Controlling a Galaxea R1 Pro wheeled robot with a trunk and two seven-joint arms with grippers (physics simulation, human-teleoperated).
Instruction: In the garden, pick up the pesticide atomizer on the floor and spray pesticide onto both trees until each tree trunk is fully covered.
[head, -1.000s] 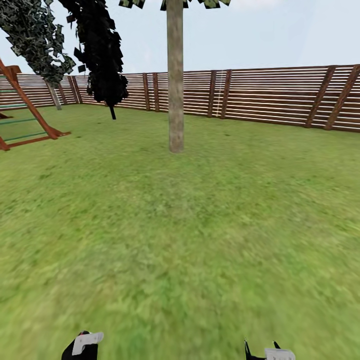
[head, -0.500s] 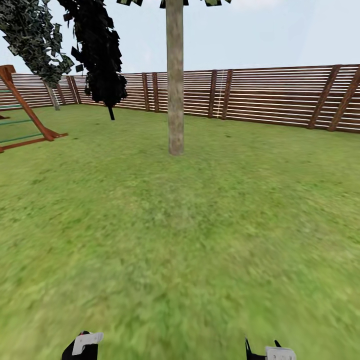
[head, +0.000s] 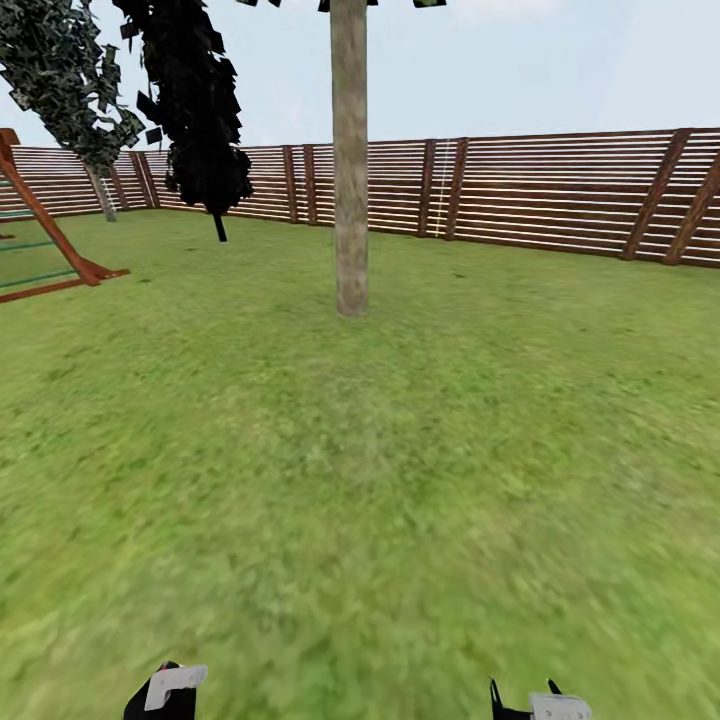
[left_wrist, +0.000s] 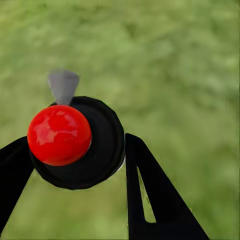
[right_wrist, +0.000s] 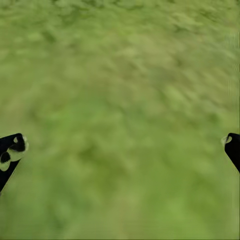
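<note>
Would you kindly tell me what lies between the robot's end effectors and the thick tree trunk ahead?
In the head view, bare lawn alone separates the left end effector and right end effector from the tree trunk.

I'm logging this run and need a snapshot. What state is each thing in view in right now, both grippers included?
left gripper: shut on the pesticide atomizer, held above the lawn.
right gripper: open, nothing between its fingers, over grass.
tree trunk: upright ahead on the lawn, no pesticide specks visible on it.
wooden fence: standing behind the trunk.
</note>
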